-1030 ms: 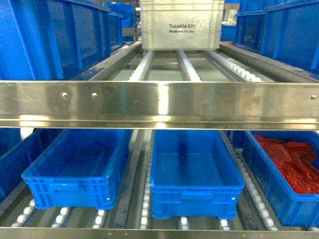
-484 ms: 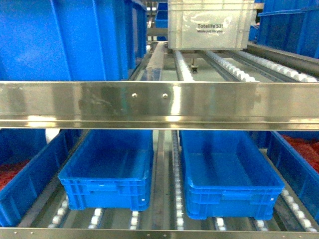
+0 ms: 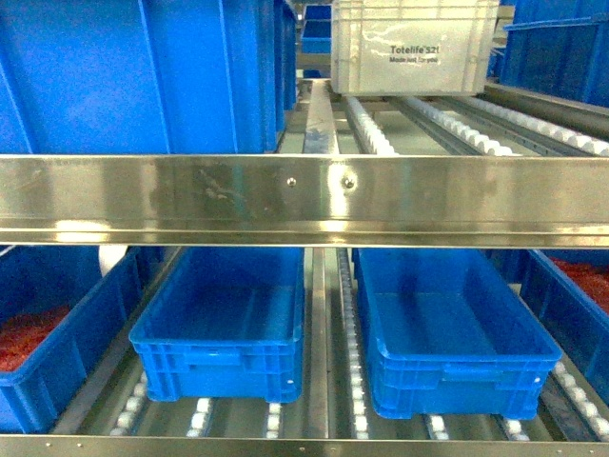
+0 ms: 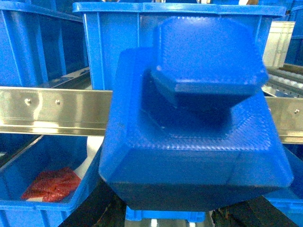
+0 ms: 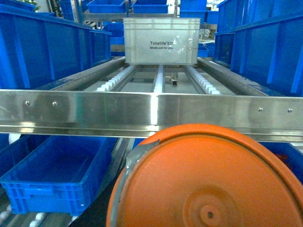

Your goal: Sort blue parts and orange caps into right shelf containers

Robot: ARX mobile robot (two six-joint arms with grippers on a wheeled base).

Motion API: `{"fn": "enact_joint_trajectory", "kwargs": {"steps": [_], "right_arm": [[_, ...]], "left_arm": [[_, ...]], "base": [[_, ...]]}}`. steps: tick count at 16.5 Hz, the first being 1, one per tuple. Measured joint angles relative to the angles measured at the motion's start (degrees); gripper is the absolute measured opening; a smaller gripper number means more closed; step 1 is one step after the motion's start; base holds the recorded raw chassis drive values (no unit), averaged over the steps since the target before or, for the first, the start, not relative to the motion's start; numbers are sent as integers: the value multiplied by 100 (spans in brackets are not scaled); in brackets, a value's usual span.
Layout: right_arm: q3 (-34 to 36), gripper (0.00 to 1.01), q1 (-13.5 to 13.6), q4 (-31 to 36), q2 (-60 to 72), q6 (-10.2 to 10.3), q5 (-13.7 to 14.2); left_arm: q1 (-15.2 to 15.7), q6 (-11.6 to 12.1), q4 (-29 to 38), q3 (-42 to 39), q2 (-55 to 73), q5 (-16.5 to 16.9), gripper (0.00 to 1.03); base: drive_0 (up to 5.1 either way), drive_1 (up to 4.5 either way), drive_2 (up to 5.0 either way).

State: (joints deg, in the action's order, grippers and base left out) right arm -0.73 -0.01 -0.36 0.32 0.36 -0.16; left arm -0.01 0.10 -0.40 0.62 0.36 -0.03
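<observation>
Here, head view faces a two-level roller shelf across a steel rail (image 3: 304, 200). On the lower level, two blue crates sit side by side: left crate (image 3: 224, 328) at 7 o'clock of centre, right crate (image 3: 447, 333) at 5 o'clock, a roller track between them. Both interiors look bare. Further crates at the 8 and 4 o'clock edges hold heaps of small red pieces (image 3: 24, 338). On the upper level, a whitish Totelife crate (image 3: 414, 48) stands at 1 o'clock and a tall blue bin (image 3: 143, 76) at 10 o'clock. Neither arm shows in this view.

Left wrist view: a faceted blue part (image 4: 194, 127) fills the frame from centre down to 6 o'clock, close to the lens, with dark gripper pieces just under it at the bottom edge. Left gripper appears to hold it; fingers hidden, so the grip cannot be told for certain.

Right wrist view: an orange cap (image 5: 208, 182), round end face toward the lens, fills the 5 to 6 o'clock area below the rail. Right gripper fingers not visible; cannot tell their state.
</observation>
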Motion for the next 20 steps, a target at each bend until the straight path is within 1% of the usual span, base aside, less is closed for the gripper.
{"fn": "enact_joint_trajectory", "kwargs": {"steps": [20], "right_arm": [[0,43,0,-2,0,-4,13]], "left_arm": [[0,-4,-2,0,0,0,40]], "base": [[0,0,0]]}}
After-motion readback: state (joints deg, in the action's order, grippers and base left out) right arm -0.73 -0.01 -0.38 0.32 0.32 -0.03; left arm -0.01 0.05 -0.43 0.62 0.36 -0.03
